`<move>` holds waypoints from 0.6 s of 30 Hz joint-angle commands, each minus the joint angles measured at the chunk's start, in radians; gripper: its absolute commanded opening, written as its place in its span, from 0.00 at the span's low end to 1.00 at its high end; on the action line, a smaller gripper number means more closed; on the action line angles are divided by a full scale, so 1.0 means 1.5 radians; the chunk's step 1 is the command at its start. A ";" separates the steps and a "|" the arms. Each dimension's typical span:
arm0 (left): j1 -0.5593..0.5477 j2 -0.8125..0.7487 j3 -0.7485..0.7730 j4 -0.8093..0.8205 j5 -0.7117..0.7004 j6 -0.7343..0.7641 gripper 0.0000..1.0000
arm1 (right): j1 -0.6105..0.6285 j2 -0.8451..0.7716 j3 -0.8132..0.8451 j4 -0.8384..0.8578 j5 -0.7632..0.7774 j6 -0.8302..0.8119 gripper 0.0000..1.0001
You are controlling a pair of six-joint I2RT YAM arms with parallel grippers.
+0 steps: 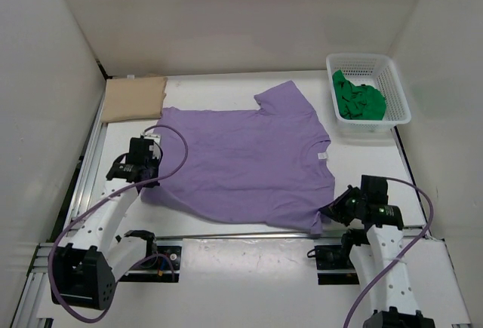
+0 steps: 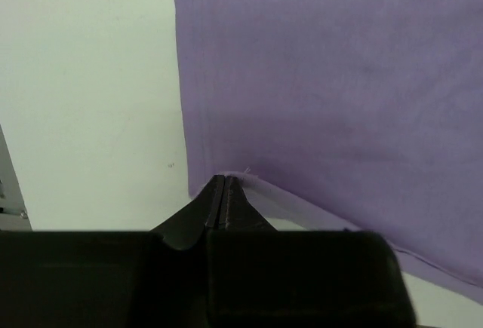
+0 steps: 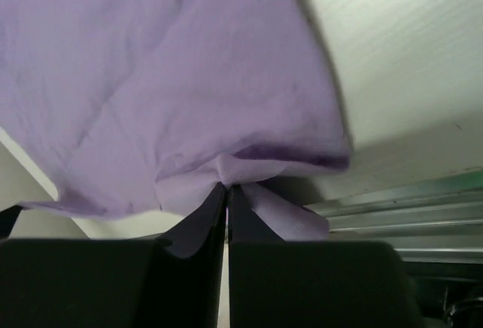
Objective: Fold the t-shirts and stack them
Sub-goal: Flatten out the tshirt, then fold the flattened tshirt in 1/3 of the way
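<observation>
The light purple t-shirt (image 1: 241,162) is spread open and mostly flat on the white table (image 1: 249,246), and everything else is placed from it. At the shirt's corner closest to the left arm's base, the left gripper (image 1: 153,179) is seen with its two fingers pressed together. In the left wrist view the corner of the hem is caught right at their tips, with the purple cloth (image 2: 332,79) running away smooth beyond them. At the shirt's opposite near corner, the one closest to the right arm's base, the right gripper (image 1: 330,211) is likewise closed. In the right wrist view a fold of the fabric (image 3: 151,79) is pinched between the black fingertips, and the cloth is gathered into creases that fan out from the pinch. A small flap of cloth is left hanging on the near side of the pinch. So both near corners of the shirt are clamped, one by each arm. One sleeve is seen pointing off the far edge of the shirt. Beyond the shirt's far-left corner and just beside it, a tan t-shirt (image 1: 134,98) is laid in a flat folded rectangle. Off the shirt's far-right side, apart from it, a white lattice basket (image 1: 398,88) is set, and a bright green t-shirt (image 1: 358,100) is bundled loosely inside it
</observation>
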 commanded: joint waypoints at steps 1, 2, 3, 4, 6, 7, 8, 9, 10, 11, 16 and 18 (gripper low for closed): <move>0.017 -0.031 -0.010 -0.012 0.004 0.000 0.10 | 0.002 0.039 0.036 0.024 0.018 -0.004 0.00; 0.017 -0.031 -0.010 -0.012 0.011 0.000 0.10 | 0.002 0.051 0.049 0.038 0.025 -0.011 0.00; 0.024 -0.031 -0.003 -0.019 0.020 0.000 0.10 | 0.002 0.065 0.078 0.048 0.025 -0.011 0.00; 0.031 -0.031 0.010 -0.019 0.020 0.000 0.10 | 0.002 0.097 0.090 0.058 0.025 -0.019 0.00; 0.043 -0.031 0.028 -0.019 0.036 0.000 0.10 | 0.002 0.153 0.117 0.086 0.025 -0.035 0.00; 0.057 -0.017 0.038 -0.019 0.036 0.000 0.10 | 0.002 0.174 0.142 0.096 0.035 -0.041 0.00; 0.064 -0.017 0.058 -0.019 0.045 0.000 0.10 | 0.002 0.192 0.156 0.104 0.035 -0.041 0.00; 0.073 -0.006 0.067 -0.019 0.055 0.000 0.10 | 0.002 0.230 0.167 0.123 0.045 -0.049 0.00; 0.080 0.008 0.077 -0.019 0.055 0.000 0.10 | 0.002 0.249 0.179 0.135 0.046 -0.057 0.00; 0.096 0.016 0.095 -0.019 0.064 0.000 0.10 | 0.002 0.268 0.192 0.148 0.046 -0.057 0.00; 0.123 0.092 0.144 -0.019 0.100 0.000 0.10 | 0.016 0.409 0.274 0.215 0.040 -0.086 0.00; 0.123 0.116 0.168 -0.013 0.109 0.000 0.10 | 0.040 0.475 0.299 0.222 0.039 -0.110 0.00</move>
